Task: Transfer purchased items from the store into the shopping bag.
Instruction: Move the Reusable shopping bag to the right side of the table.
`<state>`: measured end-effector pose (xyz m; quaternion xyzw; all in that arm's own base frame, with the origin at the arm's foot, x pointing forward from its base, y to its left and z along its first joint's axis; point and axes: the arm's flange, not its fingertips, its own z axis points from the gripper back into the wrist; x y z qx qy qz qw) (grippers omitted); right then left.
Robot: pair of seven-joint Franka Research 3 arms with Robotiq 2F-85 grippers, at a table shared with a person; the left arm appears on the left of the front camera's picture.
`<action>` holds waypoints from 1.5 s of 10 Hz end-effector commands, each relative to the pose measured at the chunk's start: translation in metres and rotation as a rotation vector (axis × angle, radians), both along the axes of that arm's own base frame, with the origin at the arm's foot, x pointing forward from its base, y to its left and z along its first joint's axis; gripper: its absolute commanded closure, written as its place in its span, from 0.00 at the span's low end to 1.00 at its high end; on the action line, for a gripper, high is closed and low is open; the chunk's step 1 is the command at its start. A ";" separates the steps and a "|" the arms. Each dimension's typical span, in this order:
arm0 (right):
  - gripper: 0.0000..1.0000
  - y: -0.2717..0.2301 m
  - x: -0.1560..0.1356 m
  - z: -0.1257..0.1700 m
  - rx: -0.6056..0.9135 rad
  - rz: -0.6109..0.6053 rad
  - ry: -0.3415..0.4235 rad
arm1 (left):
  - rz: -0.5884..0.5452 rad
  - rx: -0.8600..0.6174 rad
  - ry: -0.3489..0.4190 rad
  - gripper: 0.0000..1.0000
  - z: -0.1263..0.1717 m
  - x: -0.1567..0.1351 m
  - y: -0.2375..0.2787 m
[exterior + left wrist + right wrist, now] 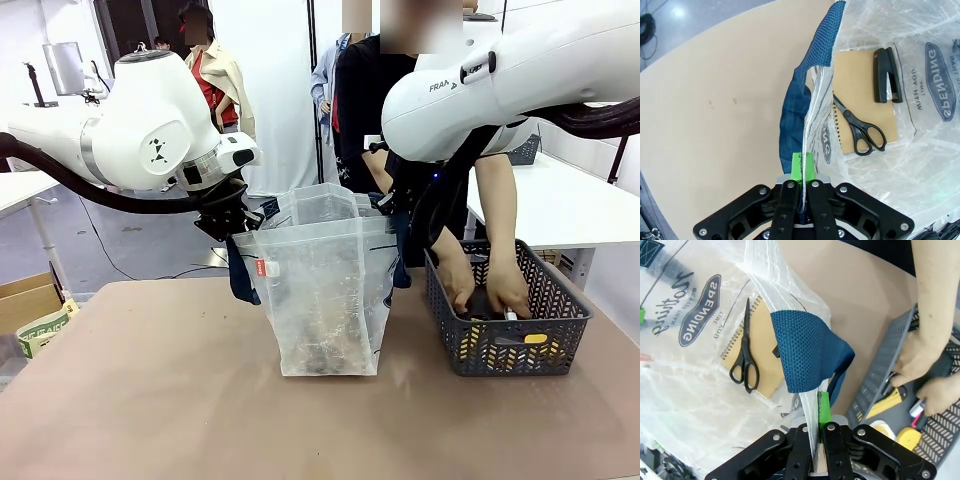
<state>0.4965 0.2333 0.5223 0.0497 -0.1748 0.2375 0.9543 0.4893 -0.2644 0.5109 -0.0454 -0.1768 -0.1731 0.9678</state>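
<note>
The translucent white shopping bag (320, 290) stands open mid-table. My left gripper (236, 224) (803, 167) is shut on its left rim beside a navy handle (805, 100). At the opposite rim my right gripper (392, 206) (822, 411) is shut on the plastic, beside the other navy handle (810, 352). On the bag's floor lie a tan spiral notebook (865, 95) (767, 347), black scissors (860, 127) (746, 350) and a black stapler (886, 75). The dark grey store basket (505, 345) (880, 385) sits to the right, holding a small yellow piece (536, 338) (910, 437). A person's hands (485, 290) (920, 355) are inside it on a dark item.
The person stands at the far side behind the basket. A cardboard box (25, 300) sits off the table's left edge. Bare brown tabletop (150, 400) spreads in front of the bag and to its left.
</note>
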 end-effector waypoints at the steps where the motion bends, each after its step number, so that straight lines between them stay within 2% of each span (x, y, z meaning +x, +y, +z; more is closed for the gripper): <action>1: 1.00 -0.001 0.000 0.001 0.001 -0.001 -0.002 | 0.004 -0.004 0.000 1.00 0.000 0.001 0.001; 15: 1.00 -0.001 0.000 0.001 0.001 -0.001 -0.002 | 0.004 -0.004 0.000 1.00 0.000 0.001 0.001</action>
